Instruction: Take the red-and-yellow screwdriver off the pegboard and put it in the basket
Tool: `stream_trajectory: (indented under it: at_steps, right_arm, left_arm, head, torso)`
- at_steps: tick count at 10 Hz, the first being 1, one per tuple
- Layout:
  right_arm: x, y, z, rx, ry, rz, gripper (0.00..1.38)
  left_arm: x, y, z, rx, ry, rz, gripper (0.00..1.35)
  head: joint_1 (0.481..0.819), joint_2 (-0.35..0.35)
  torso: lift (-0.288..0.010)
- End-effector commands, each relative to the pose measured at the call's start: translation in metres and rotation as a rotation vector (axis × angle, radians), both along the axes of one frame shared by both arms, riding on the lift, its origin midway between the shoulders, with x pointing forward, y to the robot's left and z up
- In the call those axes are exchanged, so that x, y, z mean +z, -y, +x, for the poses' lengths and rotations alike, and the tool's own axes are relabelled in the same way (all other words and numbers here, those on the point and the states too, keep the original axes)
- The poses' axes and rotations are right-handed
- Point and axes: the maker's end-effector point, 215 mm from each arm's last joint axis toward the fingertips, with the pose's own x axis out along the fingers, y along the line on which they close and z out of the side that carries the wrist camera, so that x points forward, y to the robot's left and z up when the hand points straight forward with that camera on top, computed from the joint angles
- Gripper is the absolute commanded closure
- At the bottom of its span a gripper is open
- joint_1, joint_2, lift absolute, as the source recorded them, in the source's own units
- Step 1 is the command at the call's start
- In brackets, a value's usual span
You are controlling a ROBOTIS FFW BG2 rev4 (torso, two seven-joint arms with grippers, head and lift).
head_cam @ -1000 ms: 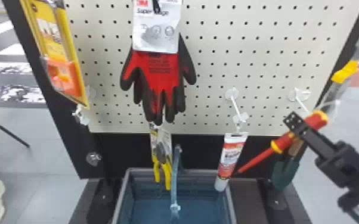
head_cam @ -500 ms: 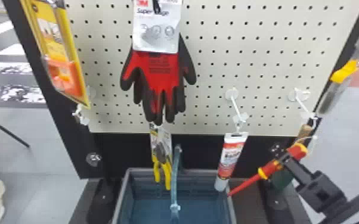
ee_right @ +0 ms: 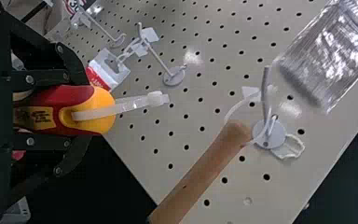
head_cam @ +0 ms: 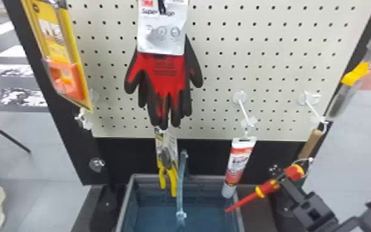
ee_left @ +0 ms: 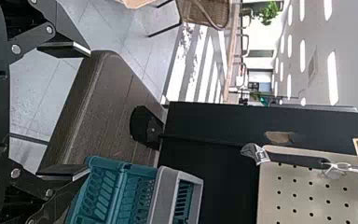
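In the head view, the black two-fingered right gripper is clamping the handle of the plastic red-and-yellow screwdriver. From the gripper, the handle's butt is pointing toward 2 o'clock and the slim red shaft toward 8 o'clock, its tip appearing against the 3 o'clock side of the rectangular, grey-rimmed blue plastic basket. In the left wrist view, the black left gripper is holding its fingers apart.
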Motion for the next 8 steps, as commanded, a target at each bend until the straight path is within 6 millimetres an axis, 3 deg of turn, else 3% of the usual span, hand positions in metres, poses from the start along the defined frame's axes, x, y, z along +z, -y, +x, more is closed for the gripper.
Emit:
stream_trajectory:
  at_steps: [1,4,8]
  right_arm:
    - [-0.01,-0.007,-0.002,-0.021,-0.019,0.022,1.13]
    - [-0.022,-0.017,-0.004,-0.08,-0.055,0.056,1.13]
    - [-0.044,-0.05,-0.006,-0.056,-0.123,0.104,1.19]
  left_arm:
    - [0.0,0.0,0.0,0.0,0.001,0.0,0.39]
    - [-0.002,0.0,-0.001,-0.001,-0.003,0.0,0.39]
    - [-0.002,0.001,0.0,-0.007,-0.003,0.001,0.39]
  head:
    - [0.549,0.0]
    - [0.549,0.0]
    - [0.549,0.0]
  torso:
    - [-0.1]
    - [-0.1]
    - [-0.1]
